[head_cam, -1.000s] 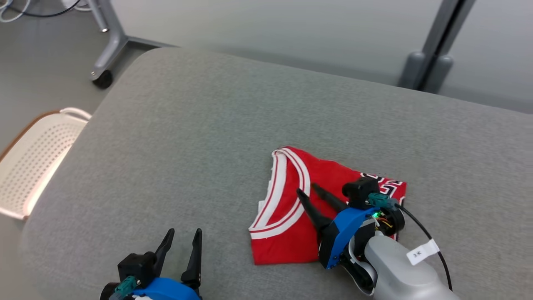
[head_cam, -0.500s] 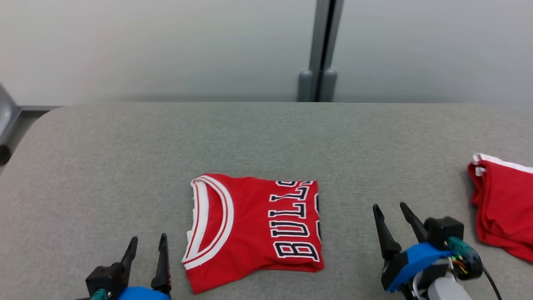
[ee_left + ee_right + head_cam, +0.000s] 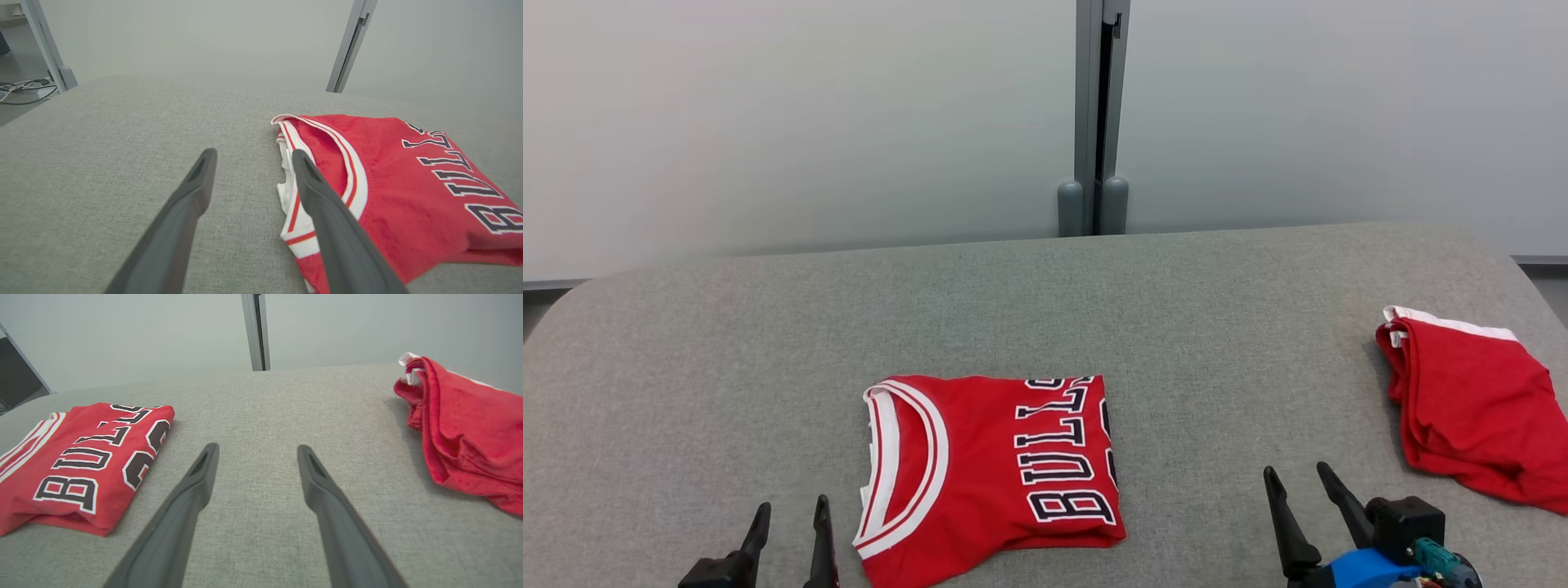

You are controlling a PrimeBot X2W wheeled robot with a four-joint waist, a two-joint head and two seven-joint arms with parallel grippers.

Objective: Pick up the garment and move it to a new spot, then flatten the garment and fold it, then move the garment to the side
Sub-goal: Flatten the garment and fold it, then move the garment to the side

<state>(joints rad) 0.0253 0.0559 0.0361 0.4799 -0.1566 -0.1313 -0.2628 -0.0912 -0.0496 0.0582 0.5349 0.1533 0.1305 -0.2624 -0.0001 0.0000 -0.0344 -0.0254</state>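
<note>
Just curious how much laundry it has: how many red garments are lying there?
2. A folded red jersey lies beside the left hand; a rumpled red garment lies far right, past the right hand. None looks hidden.

Jersey (image 3: 988, 474) lettering wraps under fold; red cloth (image 3: 1470, 408) cut by right edge; left pincer (image 3: 793, 505) base cropped.

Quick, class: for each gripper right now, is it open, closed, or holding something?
Left gripper: open, holding nothing, by the folded jersey.
Right gripper: open, holding nothing.
</note>
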